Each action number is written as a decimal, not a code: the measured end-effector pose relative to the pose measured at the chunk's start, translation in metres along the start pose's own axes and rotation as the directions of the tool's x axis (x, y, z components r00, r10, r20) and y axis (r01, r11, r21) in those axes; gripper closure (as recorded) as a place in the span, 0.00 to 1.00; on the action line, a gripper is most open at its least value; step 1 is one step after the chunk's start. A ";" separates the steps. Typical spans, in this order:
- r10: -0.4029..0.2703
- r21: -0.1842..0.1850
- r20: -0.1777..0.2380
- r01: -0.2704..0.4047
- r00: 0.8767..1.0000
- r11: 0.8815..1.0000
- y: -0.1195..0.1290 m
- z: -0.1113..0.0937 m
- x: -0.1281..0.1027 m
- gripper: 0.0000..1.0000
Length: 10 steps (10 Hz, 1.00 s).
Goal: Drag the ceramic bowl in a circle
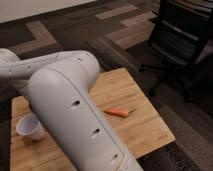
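Observation:
The ceramic bowl is hidden behind my white arm (70,105), which fills the left and middle of the camera view. My gripper is out of sight, hidden behind the arm toward the left side of the wooden table (130,100). A white paper cup (30,127) stands at the table's left front, next to the arm.
An orange carrot (118,112) lies on the table right of the arm. A black office chair (182,42) stands at the back right on the dark carpet. The table's right and front edges drop off to the floor.

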 end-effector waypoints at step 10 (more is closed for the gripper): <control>-0.113 -0.054 0.233 0.129 0.966 0.990 -0.189 0.021 -0.017 0.35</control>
